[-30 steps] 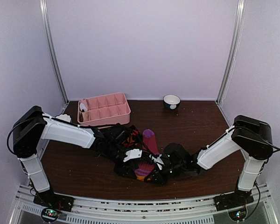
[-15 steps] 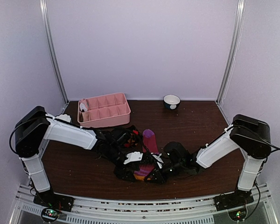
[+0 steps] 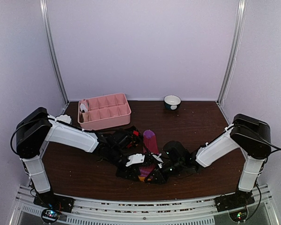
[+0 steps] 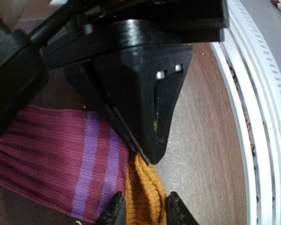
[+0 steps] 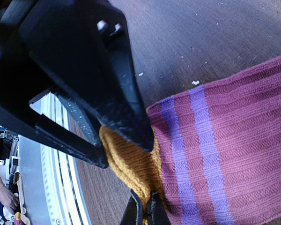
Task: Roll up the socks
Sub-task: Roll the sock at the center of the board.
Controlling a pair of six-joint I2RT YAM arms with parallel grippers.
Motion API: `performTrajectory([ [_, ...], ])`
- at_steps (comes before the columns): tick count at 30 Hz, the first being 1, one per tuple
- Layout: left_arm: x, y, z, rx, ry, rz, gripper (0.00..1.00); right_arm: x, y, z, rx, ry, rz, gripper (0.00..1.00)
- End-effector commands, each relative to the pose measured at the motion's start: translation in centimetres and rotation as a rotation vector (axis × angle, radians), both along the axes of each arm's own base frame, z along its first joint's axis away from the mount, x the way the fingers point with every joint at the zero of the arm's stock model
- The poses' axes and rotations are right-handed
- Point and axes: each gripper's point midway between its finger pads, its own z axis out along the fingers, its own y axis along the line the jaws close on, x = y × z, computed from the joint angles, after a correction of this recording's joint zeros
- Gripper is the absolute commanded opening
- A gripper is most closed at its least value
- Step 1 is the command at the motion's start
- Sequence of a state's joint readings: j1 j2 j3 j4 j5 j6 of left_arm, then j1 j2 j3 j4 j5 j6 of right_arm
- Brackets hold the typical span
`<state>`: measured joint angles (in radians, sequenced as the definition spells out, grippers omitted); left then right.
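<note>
We find the left gripper (image 4: 146, 208) newly narrowed onto the orange cuff (image 4: 144, 180) of the pink sock (image 4: 47, 150), which the right gripper (image 5: 144, 210) still pinches.

Soft, even light with a lilac cast fills the top view; the dark bench (image 3: 75, 176) carries faint shadows, and the black arm parts (image 3: 116, 143) at centre merge murkily. From the left wrist, magenta sock (image 4: 42, 150) ribbing is crisp, while the white rail (image 4: 253, 117) at 3 o'clock bows with lens distortion. From the right wrist, pale glare washes the bench at 1 o'clock.
</note>
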<state>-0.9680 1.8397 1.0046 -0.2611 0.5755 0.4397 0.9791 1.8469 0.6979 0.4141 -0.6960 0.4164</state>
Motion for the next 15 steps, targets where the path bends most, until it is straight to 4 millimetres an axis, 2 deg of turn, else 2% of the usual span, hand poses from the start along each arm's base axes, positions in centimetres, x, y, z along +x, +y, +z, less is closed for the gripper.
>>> performTrajectory([
  [1,0.4,-1.2,0.7,-0.036,0.015,0.033,0.24,-0.4,-2.2,-2.8,-0.132,0.060,-0.041,0.00],
  [2,0.7,-1.1,0.5,-0.028,0.012,0.049,0.20,-0.3,-2.2,-2.8,-0.133,0.058,-0.045,0.00],
  [3,1.1,-1.1,0.3,-0.019,0.006,0.073,0.08,-0.2,-2.3,-2.7,-0.135,0.055,-0.050,0.00],
  [4,1.6,-1.0,0.1,-0.008,0.005,0.103,0.01,-0.1,-2.4,-2.7,-0.134,0.051,-0.056,0.00],
  [7,2.8,-0.6,-0.5,0.016,0.042,0.175,0.00,0.3,-2.3,-2.0,-0.105,0.028,-0.076,0.07],
  [11,3.8,-0.1,-1.6,0.066,0.099,0.245,0.00,0.9,-2.5,-1.1,-0.074,-0.032,-0.104,0.29],
  [15,4.4,0.1,-2.1,0.101,0.149,0.294,0.00,1.6,-3.2,-0.8,-0.086,-0.096,-0.132,0.37],
])
